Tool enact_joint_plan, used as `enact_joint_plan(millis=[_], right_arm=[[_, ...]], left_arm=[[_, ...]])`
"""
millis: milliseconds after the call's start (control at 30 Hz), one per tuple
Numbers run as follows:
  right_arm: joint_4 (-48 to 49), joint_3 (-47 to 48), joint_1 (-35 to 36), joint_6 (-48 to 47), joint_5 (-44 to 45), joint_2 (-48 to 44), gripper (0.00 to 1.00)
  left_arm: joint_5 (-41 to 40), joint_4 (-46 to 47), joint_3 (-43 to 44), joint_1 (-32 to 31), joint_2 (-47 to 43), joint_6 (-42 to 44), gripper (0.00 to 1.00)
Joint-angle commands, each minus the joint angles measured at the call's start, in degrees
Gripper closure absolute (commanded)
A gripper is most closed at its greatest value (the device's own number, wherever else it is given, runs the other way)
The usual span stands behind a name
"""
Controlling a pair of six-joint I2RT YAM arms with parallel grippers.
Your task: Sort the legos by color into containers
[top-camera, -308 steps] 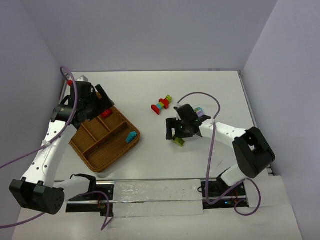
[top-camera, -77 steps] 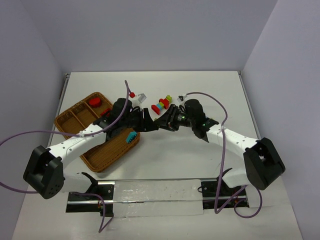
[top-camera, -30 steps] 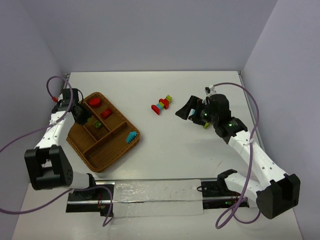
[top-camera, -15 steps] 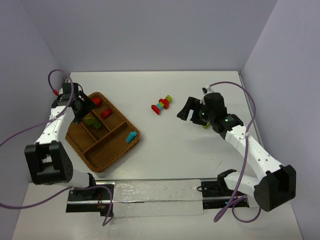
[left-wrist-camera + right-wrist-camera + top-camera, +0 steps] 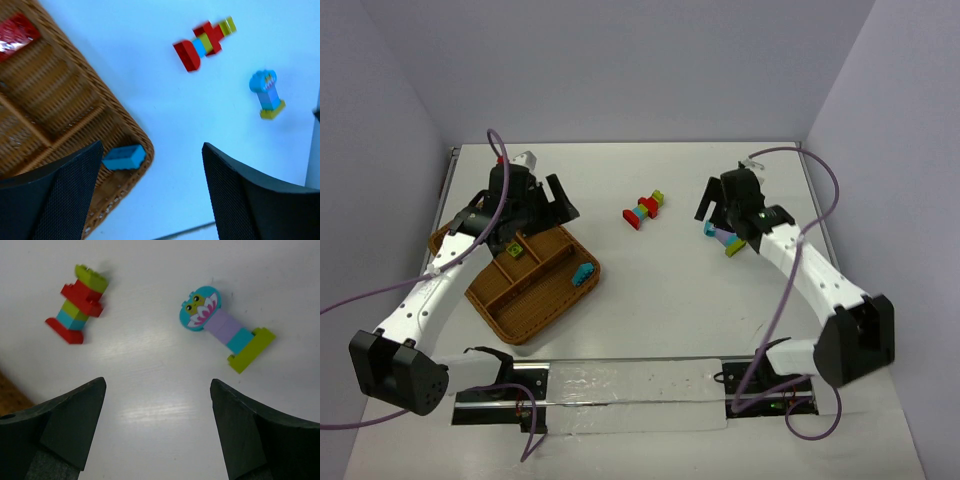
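The wicker tray [image 5: 558, 303] sits at the left, with a green brick [image 5: 513, 248] in a middle compartment and a teal brick [image 5: 584, 272] in the compartment at its right edge. My left gripper [image 5: 558, 207] hovers open and empty over the tray's far right corner. The left wrist view shows the tray [image 5: 102, 95], a red brick [image 5: 17, 32] and the teal brick [image 5: 123, 156] between the open left gripper [image 5: 150, 200]. A red-green-teal stack [image 5: 643, 210] lies mid-table. A teal-purple-green stack [image 5: 725, 238] lies beside my open, empty right gripper [image 5: 712, 208], which hangs above both stacks [image 5: 80, 302] [image 5: 225, 327].
Walls close in the table at the back and on both sides. The right arm's cable [image 5: 810, 190] loops above the table's far right corner. Bare white tabletop [image 5: 660, 300] lies between the tray and the right arm.
My left gripper opened, left the green brick in the tray and swung from the tray's left edge to its far right corner. The right gripper drifted farther back, staying open.
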Motion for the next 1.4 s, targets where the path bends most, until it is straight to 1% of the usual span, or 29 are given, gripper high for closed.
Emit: enact_joint_plan(millis=[0,67,100,200,267,367,467,633,733,900,1000,1067,1167,1367], right_arm=[[-8.3,9.4,-3.2,2.5,10.5,10.4,0.08],[-8.8,9.6,-4.7,2.4,10.3,11.7,0.08],[-7.7,8.9,-6.8,2.1,8.5,13.0,0.07],[-4.2,7.8,-11.7,-0.3,-0.1,15.8,0.04],[-3.3,9.9,-12.9,-3.9,-4.6,19.0,0.02],[-3.6,14.3,-13.8,-6.8,-6.9,22.9,0.00],[-2.9,15.7,-14.3,-7.0,-8.9,28.0,0.00],[2.3,12.3,-14.3,-5.6,-15.5,30.9,0.00],[3.1,9.8,-14.2,-5.2,-18.2,31.3,0.00],[4.0,4.1,-11.4,-4.0,-20.0,27.9,0.00],[2.7,3.0,-8.7,-3.3,-20.4,26.6,0.00],[1.4,3.3,-6.0,-3.1,-18.5,26.1,0.00],[-0.9,4.6,-3.4,-2.9,-13.2,26.6,0.01],[-3.3,6.7,-1.6,0.1,-6.2,29.0,0.06]], left_arm=[[4.6,1.0,0.8,-4.3,1.5,-1.5,0.13],[5.1,1.2,1.5,-5.2,3.1,-1.7,0.13],[5.2,1.1,2.7,-6.2,4.9,-1.6,0.13],[5.8,0.2,6.5,-7.0,9.3,-1.0,0.13],[6.1,-1.0,9.4,-7.3,11.7,-0.5,0.13],[6.3,-2.1,12.0,-7.5,15.0,0.3,0.13],[6.8,-2.4,13.9,-7.6,16.8,0.8,0.13],[7.6,-3.2,15.2,-7.6,19.1,1.2,0.13],[7.3,-3.2,15.2,-7.6,19.2,1.2,0.13],[7.0,-3.3,15.0,-7.6,19.2,1.0,0.13],[7.0,-3.2,14.8,-7.6,19.3,0.9,0.13],[7.1,-3.0,14.4,-7.6,19.3,0.9,0.14],[7.4,-3.0,13.9,-7.6,18.8,0.9,0.14],[6.2,-3.2,12.5,-7.6,16.9,1.8,0.14]])
